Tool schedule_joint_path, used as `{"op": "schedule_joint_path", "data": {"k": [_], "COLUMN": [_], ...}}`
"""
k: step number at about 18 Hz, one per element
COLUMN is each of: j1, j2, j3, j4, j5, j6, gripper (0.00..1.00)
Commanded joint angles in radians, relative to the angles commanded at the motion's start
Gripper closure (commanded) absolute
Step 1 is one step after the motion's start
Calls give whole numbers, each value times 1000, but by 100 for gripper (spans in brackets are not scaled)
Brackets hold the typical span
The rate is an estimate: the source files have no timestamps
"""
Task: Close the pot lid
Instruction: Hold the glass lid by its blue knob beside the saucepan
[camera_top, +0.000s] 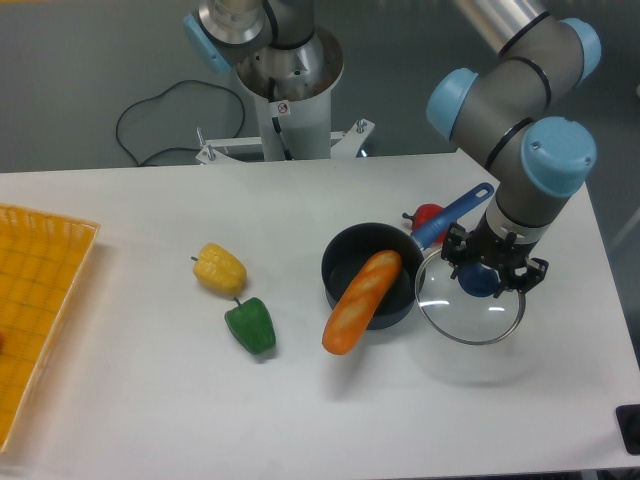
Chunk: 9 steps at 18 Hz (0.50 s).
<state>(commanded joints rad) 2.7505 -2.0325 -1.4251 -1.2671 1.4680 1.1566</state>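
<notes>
Round clear glass pot lid (468, 305) with thin silver rim, directly beneath gripper (483, 276) clamped on its blue knob, just right of dark pot (352, 262) holding glossy bread loaf (362, 301)
</notes>
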Motion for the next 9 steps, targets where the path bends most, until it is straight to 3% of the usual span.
{"op": "schedule_joint_path", "data": {"k": [9], "j1": [-2], "j2": [15], "j3": [-5], "j4": [2], "j5": [-32], "j6": [2], "gripper": [45]}}
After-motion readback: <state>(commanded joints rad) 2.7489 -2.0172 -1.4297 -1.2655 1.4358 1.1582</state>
